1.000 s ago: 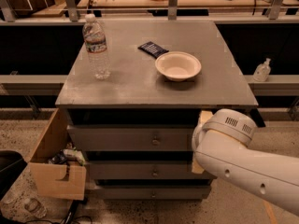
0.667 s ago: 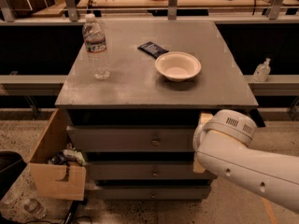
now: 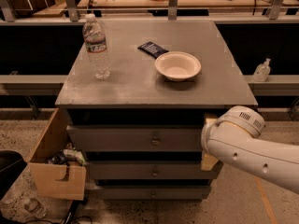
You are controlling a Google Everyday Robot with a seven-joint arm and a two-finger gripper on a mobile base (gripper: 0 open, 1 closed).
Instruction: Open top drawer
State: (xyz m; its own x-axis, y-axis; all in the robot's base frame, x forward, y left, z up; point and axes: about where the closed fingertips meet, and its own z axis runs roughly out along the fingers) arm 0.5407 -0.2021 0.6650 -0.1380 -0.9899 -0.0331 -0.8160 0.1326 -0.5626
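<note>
The grey cabinet [image 3: 140, 85] stands in the middle of the view. Its top drawer [image 3: 117, 139] is the uppermost grey front under the top plate, with a small round metal knob [image 3: 155, 139] at centre. Two narrower drawer fronts [image 3: 140, 170] lie below it. My white arm [image 3: 247, 146] comes in from the lower right and covers the right end of the drawer fronts. My gripper is only partly in view; the arm's rounded joint and link hide the rest.
On the cabinet top stand a water bottle [image 3: 96, 48], a white bowl [image 3: 178, 65] and a dark packet [image 3: 152, 48]. A brown cardboard box [image 3: 56, 178] with a notched front sits on the floor at the left. A shelf rail [image 3: 275, 80] holds a small bottle [image 3: 261, 71] at right.
</note>
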